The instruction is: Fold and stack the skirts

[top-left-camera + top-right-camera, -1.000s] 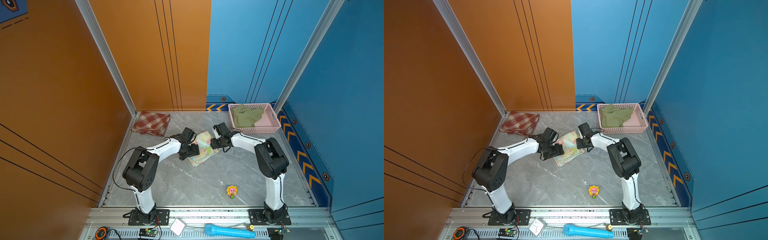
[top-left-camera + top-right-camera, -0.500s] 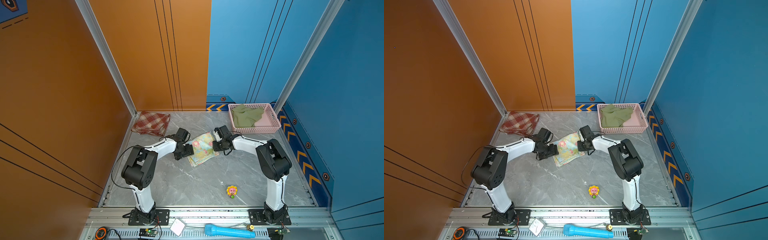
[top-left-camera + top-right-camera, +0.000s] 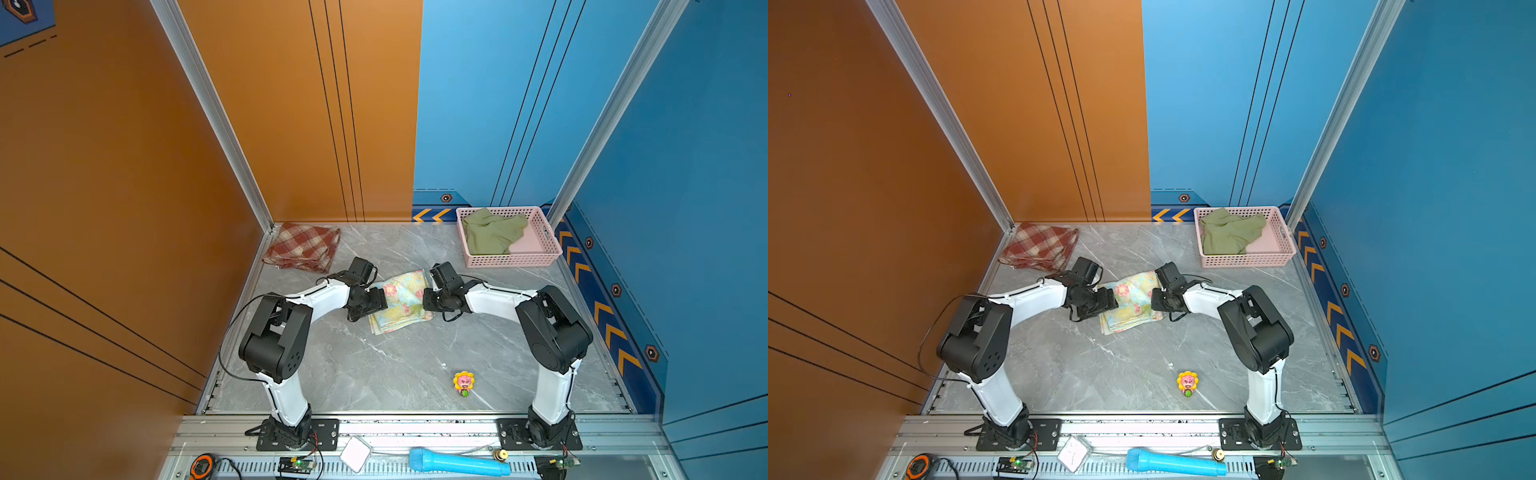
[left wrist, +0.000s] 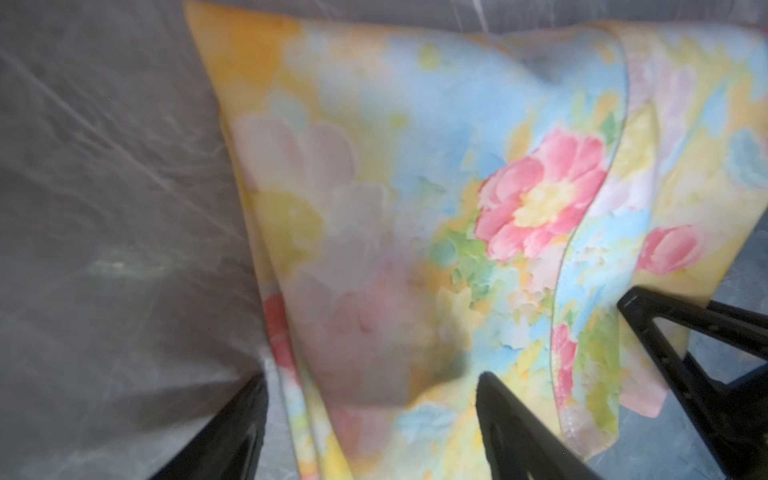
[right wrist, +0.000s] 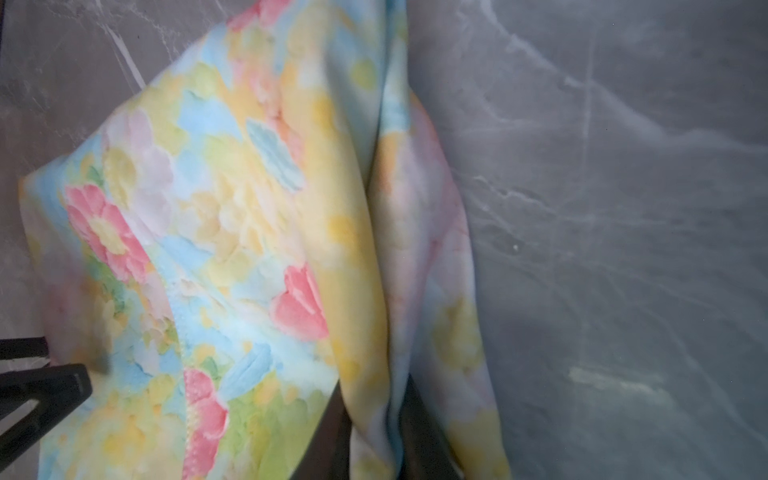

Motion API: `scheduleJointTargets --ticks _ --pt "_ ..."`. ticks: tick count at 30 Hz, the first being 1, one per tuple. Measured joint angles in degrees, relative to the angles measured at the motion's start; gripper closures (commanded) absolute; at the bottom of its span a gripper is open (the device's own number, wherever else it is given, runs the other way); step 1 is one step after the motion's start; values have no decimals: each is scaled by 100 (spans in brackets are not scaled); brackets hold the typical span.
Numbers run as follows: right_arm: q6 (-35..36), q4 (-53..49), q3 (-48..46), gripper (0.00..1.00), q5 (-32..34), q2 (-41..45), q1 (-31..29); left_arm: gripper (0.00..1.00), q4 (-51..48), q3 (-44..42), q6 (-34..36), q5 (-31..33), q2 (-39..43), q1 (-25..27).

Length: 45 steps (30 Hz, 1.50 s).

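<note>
Right wrist view: shows the right gripper [image 5: 374, 419] closed on a raised fold of the floral skirt [image 5: 232, 232], with cloth pinched between its narrow-set jaws.

Left wrist view: shows the left gripper [image 4: 374, 428] spread wide and gripping nothing. Straddles the skirt's edge, 1 finger beside the cloth over bare marble, 1 over the print.

Both top views: put the folded floral skirt [image 3: 401, 301] mid-way on the marble table [image 3: 395, 365], between the 2 grippers. Put the plaid skirt [image 3: 303, 247] in the far left corner, well apart. Put the olive green skirt [image 3: 490, 232] crumpled inside the pink basket [image 3: 511, 261], far right.
</note>
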<state>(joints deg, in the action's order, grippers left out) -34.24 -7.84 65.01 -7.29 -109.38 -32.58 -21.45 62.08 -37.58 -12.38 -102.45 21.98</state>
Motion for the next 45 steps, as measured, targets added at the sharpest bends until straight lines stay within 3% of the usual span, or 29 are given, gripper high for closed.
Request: scheduleJointTargets --ticks 12,27,33,39,45 --pt "-229 13 0 80 -44 0 24 29 634 -111 26 -437 -131 -219" --pt "-459 149 -28 81 -221 -31 87 31 2024 -398 -48 -852 -332 -256" --pt "-507 197 -28 81 -289 -33 98 37 2686 -494 -173 -1049 -490 -258" --pt "-527 203 -28 81 -306 -35 114 60 3097 -553 -393 -1169 -636 -260" --pt "-525 210 -28 80 -337 -33 164 87 2743 -527 -437 -1161 -627 -378"
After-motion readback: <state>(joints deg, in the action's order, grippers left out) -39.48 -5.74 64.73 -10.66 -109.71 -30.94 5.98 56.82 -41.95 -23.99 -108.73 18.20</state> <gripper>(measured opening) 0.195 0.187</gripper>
